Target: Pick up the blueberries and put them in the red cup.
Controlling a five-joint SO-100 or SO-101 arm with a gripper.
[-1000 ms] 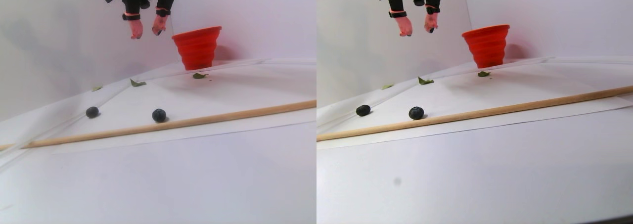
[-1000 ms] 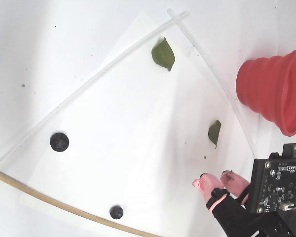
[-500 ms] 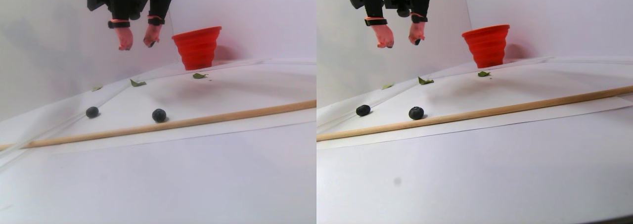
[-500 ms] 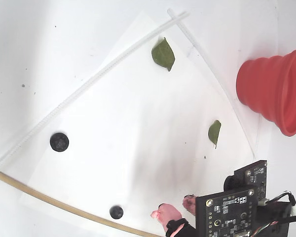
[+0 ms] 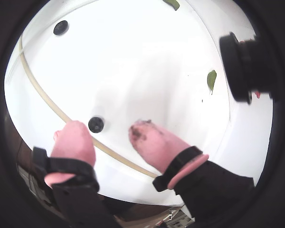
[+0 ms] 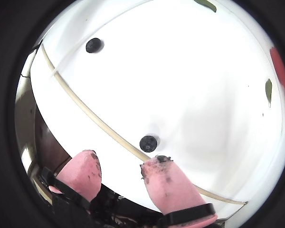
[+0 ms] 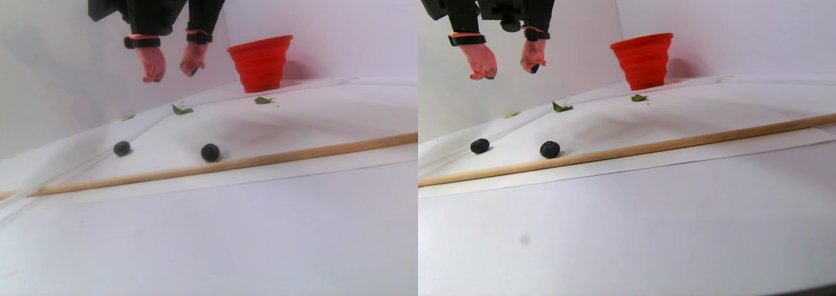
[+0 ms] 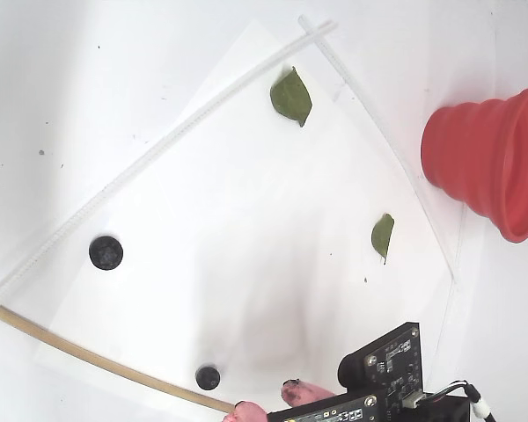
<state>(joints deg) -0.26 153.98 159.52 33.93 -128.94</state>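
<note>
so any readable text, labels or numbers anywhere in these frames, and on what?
None can be read.
Circuit board above the gripper: small component markings in the fixed view, too small and blurred to read.
Red cup: plain, no print visible.
Wooden stick, blueberries, leaves and white sheet: no markings.

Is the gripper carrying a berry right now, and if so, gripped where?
Nothing is held. The gripper is open and empty, its pink fingertips apart above the table, with a blueberry lying loose below by the wooden stick.
</note>
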